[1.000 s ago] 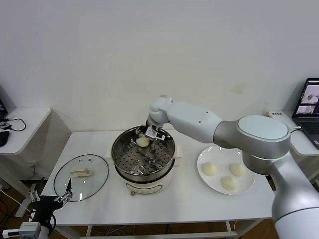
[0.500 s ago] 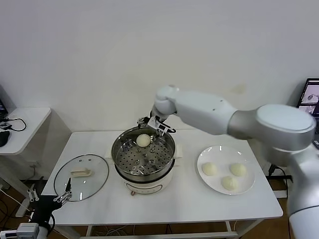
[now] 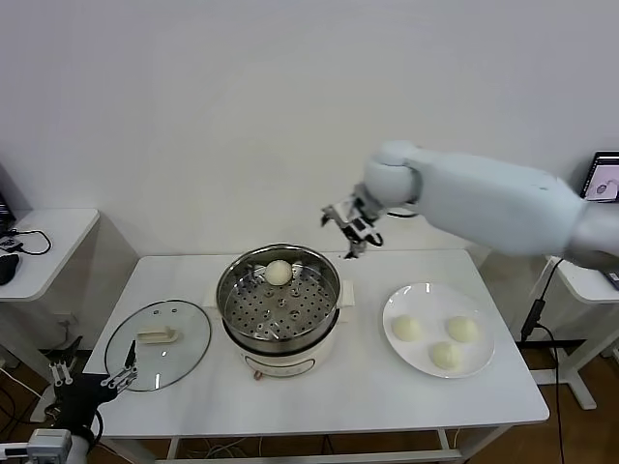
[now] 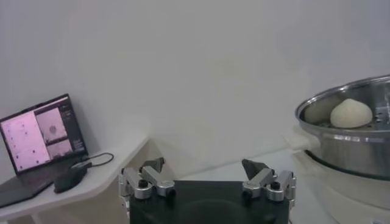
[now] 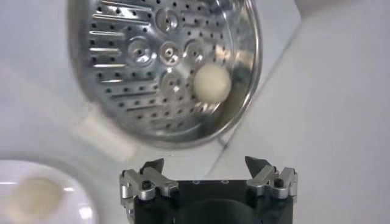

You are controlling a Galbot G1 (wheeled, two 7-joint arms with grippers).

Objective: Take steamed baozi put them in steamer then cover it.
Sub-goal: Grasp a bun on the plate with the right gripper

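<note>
One cream-white baozi (image 3: 279,273) lies at the back of the shiny steel steamer (image 3: 242,311) on the white pot base. It also shows in the right wrist view (image 5: 212,83) and the left wrist view (image 4: 351,113). Three more baozi (image 3: 407,329) sit on the white plate (image 3: 484,361) at the right. The glass cover (image 3: 186,346) with its cream handle lies flat on the table at the left. My right gripper (image 3: 352,230) is open and empty in the air, behind and to the right of the steamer. My left gripper (image 3: 89,379) is open, parked high off the table's front left corner.
Side tables stand on both sides, the left one with a laptop (image 4: 42,133) and a mouse. A laptop (image 3: 604,179) shows at the far right edge. The white wall is close behind the table.
My right gripper has let go of the baozi in the steamer, risen and swung to the right away from the basket. The left arm has hardly moved.
</note>
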